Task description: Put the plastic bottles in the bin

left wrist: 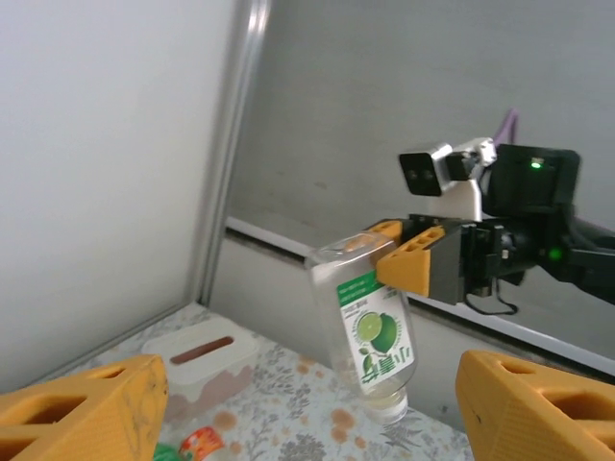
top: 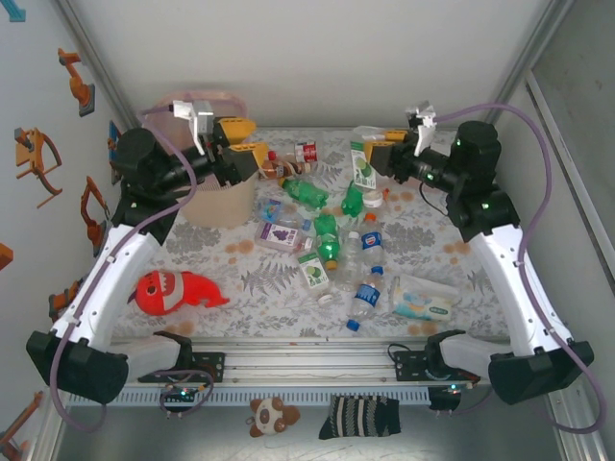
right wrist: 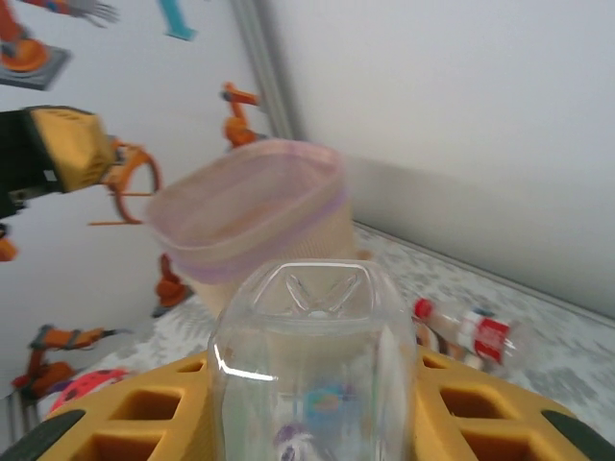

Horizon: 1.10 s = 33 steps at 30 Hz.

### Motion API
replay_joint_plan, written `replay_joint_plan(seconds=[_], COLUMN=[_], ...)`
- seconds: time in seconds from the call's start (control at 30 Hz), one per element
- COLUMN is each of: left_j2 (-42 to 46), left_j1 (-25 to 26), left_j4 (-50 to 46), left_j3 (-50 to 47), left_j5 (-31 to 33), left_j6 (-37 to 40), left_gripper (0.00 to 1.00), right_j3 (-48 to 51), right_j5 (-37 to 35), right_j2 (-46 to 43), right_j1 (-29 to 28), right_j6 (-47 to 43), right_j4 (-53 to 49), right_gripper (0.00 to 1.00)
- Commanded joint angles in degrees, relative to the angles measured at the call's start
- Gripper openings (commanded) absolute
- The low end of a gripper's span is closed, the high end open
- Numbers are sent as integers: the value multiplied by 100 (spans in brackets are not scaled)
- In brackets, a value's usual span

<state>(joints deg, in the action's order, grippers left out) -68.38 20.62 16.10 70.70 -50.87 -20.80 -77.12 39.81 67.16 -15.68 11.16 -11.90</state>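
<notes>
Clamped right up against the right wrist lens: lime-label bottle [right wrist: 307,355], clear base toward camera, pinched between the yellow jaws of right gripper [left wrist: 408,259]. Hangs cap-down and slightly tilted, clear of the table [top: 461,259] on the far right side, touching nothing else. Reads as the carry step: one bottle in hand, not yet over bin [right wrist: 259,221], upright at far left, mouth open, well apart from the held bottle and straight ahead in the right wrist view. Left gripper [top: 245,139] near the bin's rim, jaws spread wide, nothing between them. Plenty to go: loose bottles [top: 329,240] scattered mid-table, green and clear ones lying flat between the two arms, so early-to-middle progress at best. Also on the table, not for binning: red plush fish [top: 178,291] near left, wipes pack [top: 423,300] near right, tissue box [left wrist: 207,355] low in the left wrist view. Next calls for a leftward traverse at height to mid-table, then spreading the jaws as the left gripper closes on the bottle. Needs care to miss the left arm by the rim, and enough height to clear that rim.
</notes>
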Motion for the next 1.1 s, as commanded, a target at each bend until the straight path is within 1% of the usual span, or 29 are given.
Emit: replay_joint_plan(seconds=[0.0,0.1,0.27,0.33,0.53,0.7,0.8,0.93,1.07], left_j2=[-68,-168,-281,-290,-468,-743,-876,-914,-860], left_j1=[306,606,935,1062,1436,1709,1821,1879,1883], left_j4=[741,850,905,972,1124,1431,1612,1761,1746], left_j3=[-82,-69,14,32,172,276,322,297,261], left_j5=[-366,-469,-580,-608,-626,-851,-968,-1047,-1065], left_j6=[312,491,627,694,784,620,484,401,449], left_gripper=[78,79,79,80,81,80,74,60,50], right_j3=[89,136,-72,-144,-265,-438,-536,-558,-567], right_j5=[868,1254,1440,1517,1843,1829,1824,1721,1585], right_j2=[-139,-217,-280,-307,-270,-203,-169,-200,-238], right_j1=[-182,-376,-606,-692,-1024,-1410,-1549,-1604,-1622], right_j6=[73,-32,-197,-154,272,345,326,259,66], right_j4=[895,1254,1273,1385,2098,2287,2272,2148,1917], right_gripper=[30,30,19,17,17,17,17,17,17])
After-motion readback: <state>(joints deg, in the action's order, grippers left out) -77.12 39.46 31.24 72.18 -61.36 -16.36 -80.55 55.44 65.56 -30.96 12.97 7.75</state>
